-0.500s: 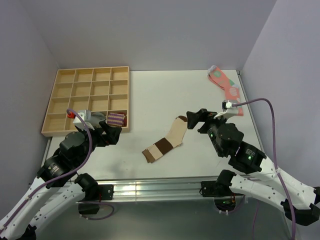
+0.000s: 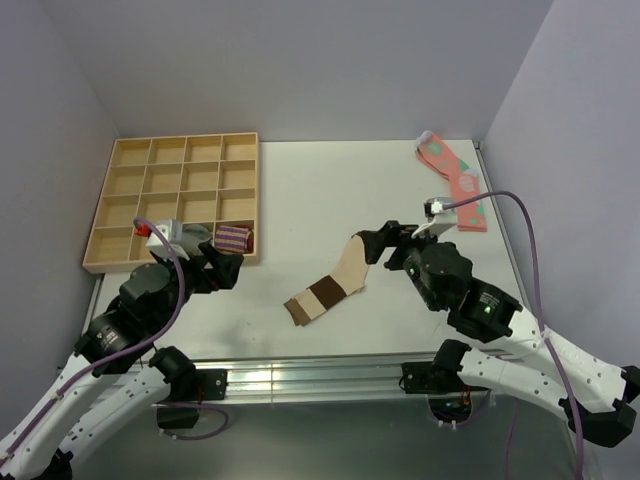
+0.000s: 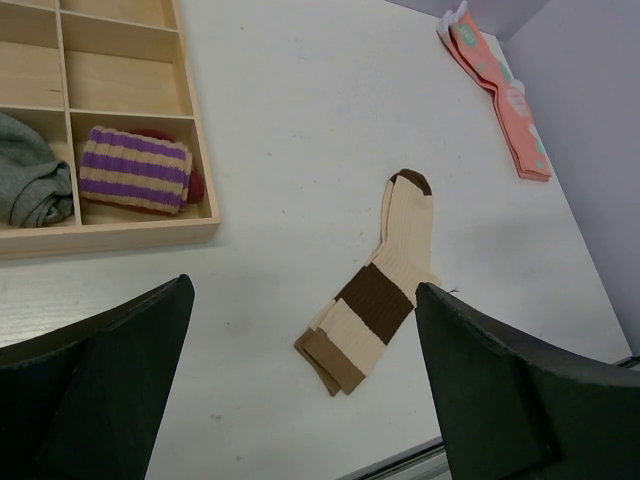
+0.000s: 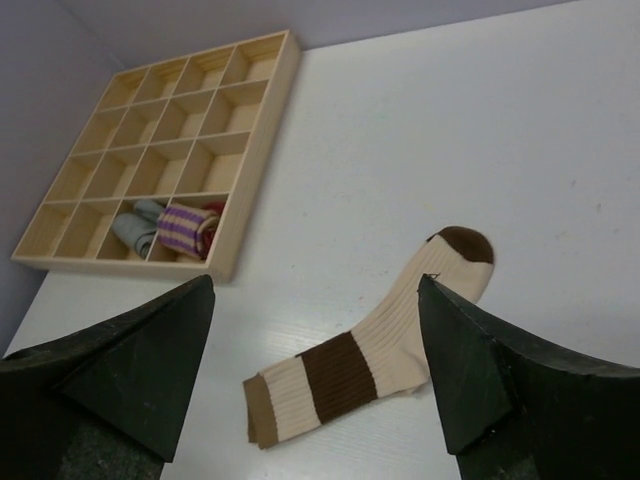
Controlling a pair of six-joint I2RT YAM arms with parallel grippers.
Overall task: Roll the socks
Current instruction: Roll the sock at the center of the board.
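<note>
Fingers (image 3: 120, 370) of both grippers stand spread wide and hold nothing. The left gripper (image 2: 228, 266) hovers just beside the near right corner of the wooden tray (image 2: 257, 190), and the right gripper (image 2: 385, 244) is well off to the tray's right. Between them, right of the tray, the beige socks (image 2: 333, 280) lie flat and stacked on the table (image 2: 300, 190), unrolled.

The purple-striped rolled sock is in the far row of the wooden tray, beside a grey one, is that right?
Not quite. The purple-striped rolled sock is in the row of the wooden tray nearest the arms, not the far row. The grey one is beside it. The top external view shows this.
</note>
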